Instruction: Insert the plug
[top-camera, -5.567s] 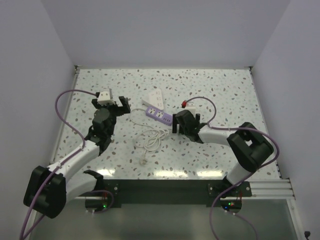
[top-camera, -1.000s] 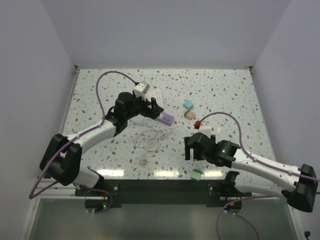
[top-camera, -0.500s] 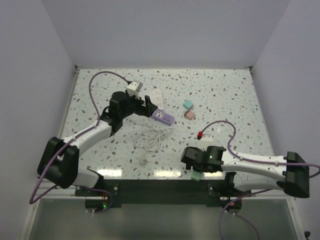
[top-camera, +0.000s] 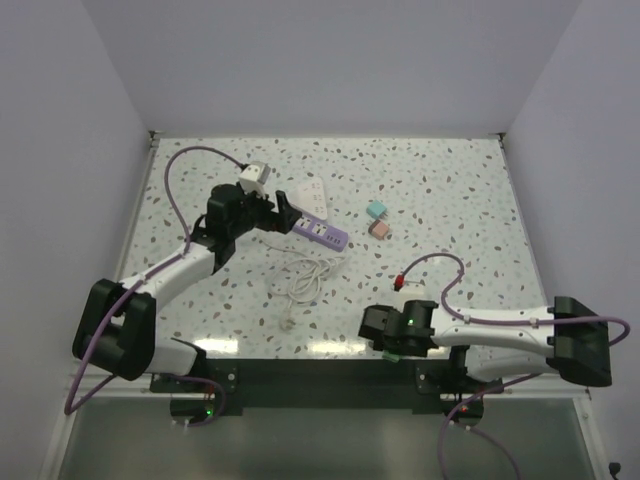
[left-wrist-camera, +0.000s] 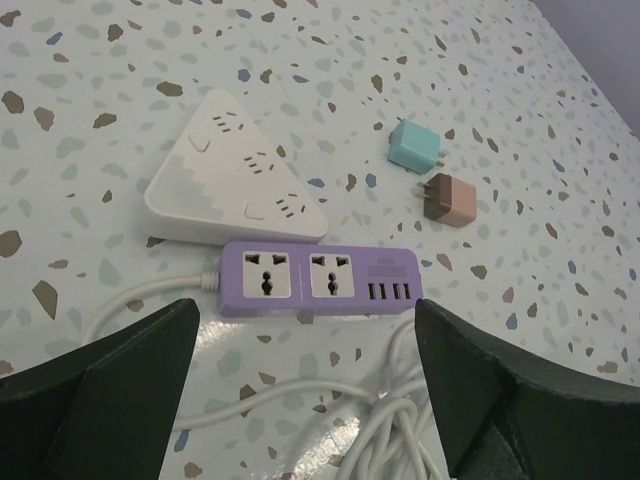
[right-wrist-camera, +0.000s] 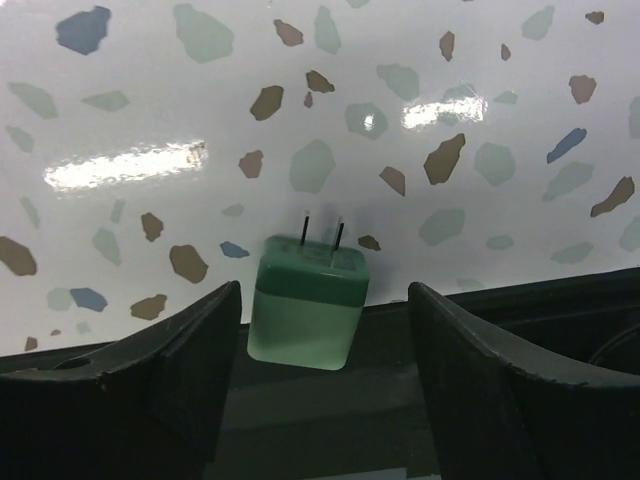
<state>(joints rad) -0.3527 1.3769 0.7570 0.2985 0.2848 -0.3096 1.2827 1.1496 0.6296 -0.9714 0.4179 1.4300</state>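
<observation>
While the left gripper (left-wrist-camera: 305, 310) hangs over the far-left part of the speckled table (top-camera: 460, 180), its fingers (left-wrist-camera: 120, 375) are spread wide and released, holding nothing. Item: purple power strip (left-wrist-camera: 318, 280), lying flat just below that gripper in the wrist view, with two universal sockets and a row of USB ports facing up. Item: white triangular power strip (left-wrist-camera: 235, 170), touching or nearly touching the purple strip's far side. Item: teal adapter (left-wrist-camera: 413, 147) and brown adapter (left-wrist-camera: 452, 198), lying near each other to the right of both strips. Item: white cable (top-camera: 300, 280), loosely coiled on the near side of the purple strip. Item: green plug (right-wrist-camera: 305, 310), the task's piece, resting at the near edge of the table where the top meets a dark strip, with its two prongs pointing away from the wrist camera. Item: right gripper (right-wrist-camera: 323, 295), low at that edge, with its fingers (right-wrist-camera: 190, 345) parted to either side of the green plug; a gap shows on both sides, so nothing is grasped.
</observation>
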